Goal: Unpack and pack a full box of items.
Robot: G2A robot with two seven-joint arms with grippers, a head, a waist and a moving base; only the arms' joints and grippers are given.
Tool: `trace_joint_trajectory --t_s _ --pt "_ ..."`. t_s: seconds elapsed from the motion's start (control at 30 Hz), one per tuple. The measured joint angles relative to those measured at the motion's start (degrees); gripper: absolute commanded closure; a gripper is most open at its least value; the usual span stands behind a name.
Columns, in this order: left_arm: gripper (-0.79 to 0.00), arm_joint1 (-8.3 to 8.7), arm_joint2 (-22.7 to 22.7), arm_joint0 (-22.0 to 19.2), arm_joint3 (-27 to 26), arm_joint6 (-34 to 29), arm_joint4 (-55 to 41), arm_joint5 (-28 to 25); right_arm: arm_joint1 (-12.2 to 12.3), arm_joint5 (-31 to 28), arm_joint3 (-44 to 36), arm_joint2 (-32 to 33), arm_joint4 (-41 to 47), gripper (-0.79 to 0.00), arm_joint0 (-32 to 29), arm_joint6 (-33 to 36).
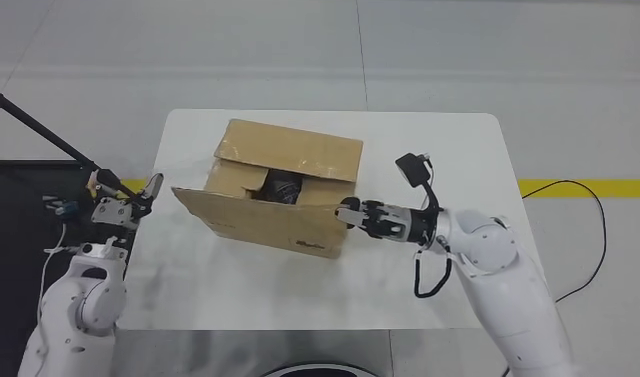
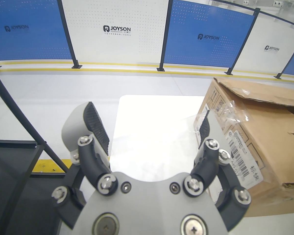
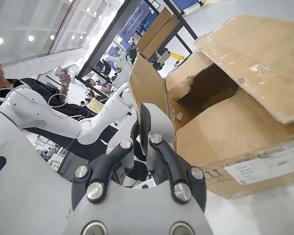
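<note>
A brown cardboard box [image 1: 285, 192] stands in the middle of the white table [image 1: 440, 147] with its top flaps open. Something dark [image 1: 283, 189] lies inside it. My right gripper [image 1: 348, 215] is at the box's near right corner, shut on the edge of the long front flap [image 3: 147, 79]; the wrist view shows that flap pinched between the fingers [image 3: 159, 121] of the right gripper [image 3: 143, 118]. My left gripper [image 1: 150, 189] hangs open at the table's left edge, a short way from the box's left end. In its own view the left gripper [image 2: 150, 128] holds nothing, with the labelled box wall [image 2: 259, 128] beside it.
A black pole [image 1: 45, 135] slants in from the left and ends close to the left gripper. Beside the table's left edge there is a black surface [image 1: 20, 192]. Bare tabletop lies in front of the box [image 1: 250, 287] and to its right [image 1: 450, 177].
</note>
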Motion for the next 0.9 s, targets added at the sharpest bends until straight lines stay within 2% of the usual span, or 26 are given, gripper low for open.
trace_joint_trajectory --t_s 0.17,0.47,0.57,0.63,0.7,0.73,0.77,0.9 --pt "-0.785 0.36 -1.7 1.0 0.3 -0.1 -2.0 -5.9 0.5 -0.4 -0.8 0.5 0.3 0.0 -0.7 1.0" --pt "-0.785 1.67 -5.5 2.1 -0.6 -4.9 -3.7 -20.6 1.2 -0.6 -1.8 0.9 0.4 0.0 -1.4 1.8" --pt "-0.785 1.72 -5.6 2.1 -0.6 -5.0 -3.5 -21.1 1.4 -1.0 -1.9 1.0 0.7 0.0 -1.6 2.1" --pt "-0.785 1.71 -5.6 2.1 -0.6 -4.9 -3.6 -20.9 1.6 -1.1 -2.1 1.1 0.9 -0.256 -1.7 2.3" --pt "-0.785 1.71 -5.6 2.1 -0.6 -4.9 -3.6 -20.9 1.7 -1.2 -2.2 1.4 1.0 -0.422 -1.9 2.0" --pt "-0.785 1.71 -5.6 2.1 -0.6 -4.9 -3.6 -20.9 1.8 -1.2 -2.2 1.5 0.9 -0.696 -2.0 1.8" --pt "-0.785 1.71 -5.6 2.1 -0.6 -4.9 -3.6 -20.9 1.9 -1.3 -2.3 1.5 0.9 -0.785 -2.1 1.6" --pt "-0.785 1.7 -5.5 2.1 -0.7 -5.0 -3.6 -20.7 2.2 -0.9 -2.9 2.2 0.4 -0.785 -2.8 0.2"
